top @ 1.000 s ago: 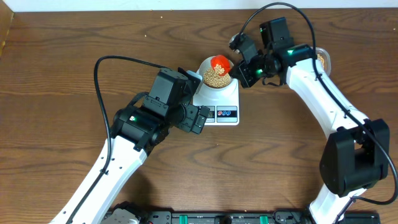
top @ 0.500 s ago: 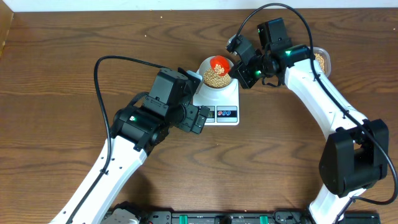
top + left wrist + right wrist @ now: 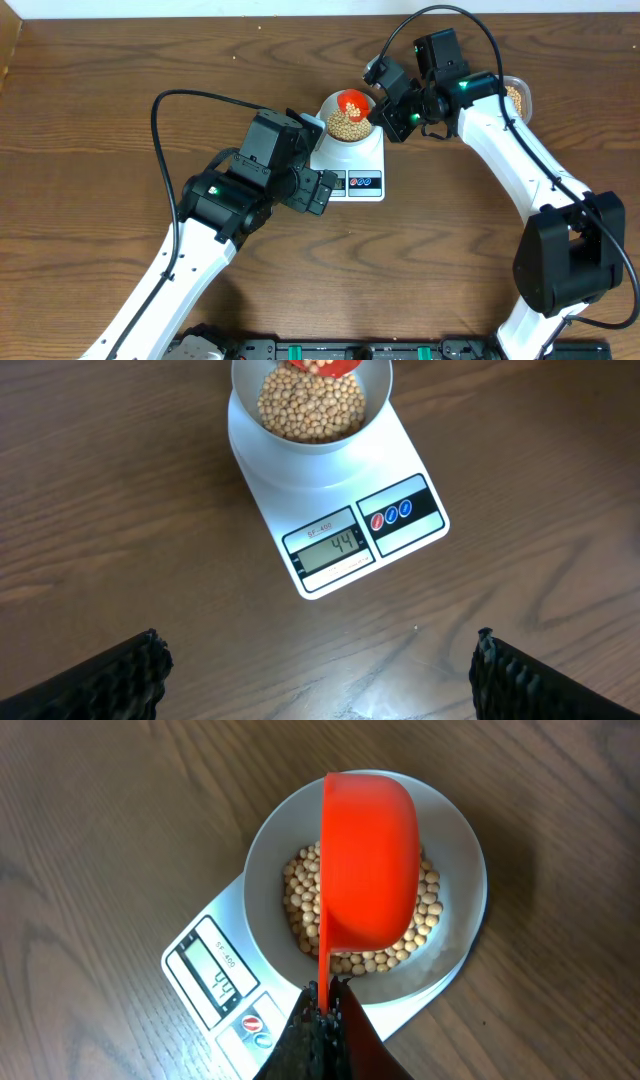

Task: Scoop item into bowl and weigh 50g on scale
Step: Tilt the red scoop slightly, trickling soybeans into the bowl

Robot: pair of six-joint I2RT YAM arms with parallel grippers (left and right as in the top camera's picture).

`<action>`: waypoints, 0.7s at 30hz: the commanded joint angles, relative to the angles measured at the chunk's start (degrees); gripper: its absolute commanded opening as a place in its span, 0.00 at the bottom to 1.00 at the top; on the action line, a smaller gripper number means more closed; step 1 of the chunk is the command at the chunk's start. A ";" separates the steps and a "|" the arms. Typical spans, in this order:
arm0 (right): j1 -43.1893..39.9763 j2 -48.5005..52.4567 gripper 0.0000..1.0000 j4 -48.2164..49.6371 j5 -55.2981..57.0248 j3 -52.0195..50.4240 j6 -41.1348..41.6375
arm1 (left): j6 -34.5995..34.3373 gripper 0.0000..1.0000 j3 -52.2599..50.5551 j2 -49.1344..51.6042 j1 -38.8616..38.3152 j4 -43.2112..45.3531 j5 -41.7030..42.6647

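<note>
A white bowl (image 3: 328, 110) stands on the white scale (image 3: 365, 155) and holds a heap of tan beans (image 3: 346, 124). My right gripper (image 3: 382, 118) is shut on the thin handle of an orange-red scoop (image 3: 353, 101), whose cup hangs over the far side of the bowl. In the right wrist view the scoop (image 3: 370, 850) covers part of the beans (image 3: 300, 900), with the gripper (image 3: 328, 995) below it. The scale's display (image 3: 330, 548) reads 44. My left gripper (image 3: 318, 660) is open and empty, hovering just left of the scale (image 3: 270, 470).
A clear tub (image 3: 520, 97) with more beans sits at the back right, partly hidden behind my right arm. Bare wooden tabletop (image 3: 120, 80) lies around the scale. A dark rail runs along the table's front edge (image 3: 360, 352).
The right gripper has kept the scoop still over the bowl. The left arm has not moved.
</note>
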 commanded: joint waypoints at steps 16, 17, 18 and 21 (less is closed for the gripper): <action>-0.35 -1.38 0.01 -0.09 -2.34 1.40 5.99 | 0.81 0.98 -0.20 0.44 0.15 -0.35 0.33; -0.37 -1.38 0.01 -0.13 -2.36 1.40 5.99 | 0.81 0.98 -0.20 0.44 0.15 -0.35 0.33; -0.42 -1.38 0.01 -0.13 -2.36 1.40 5.99 | 0.81 0.98 -0.20 0.44 0.15 -0.35 0.33; -0.42 -1.38 0.01 -0.17 -2.36 1.40 5.97 | 0.81 0.98 -0.20 0.44 0.15 -0.33 0.33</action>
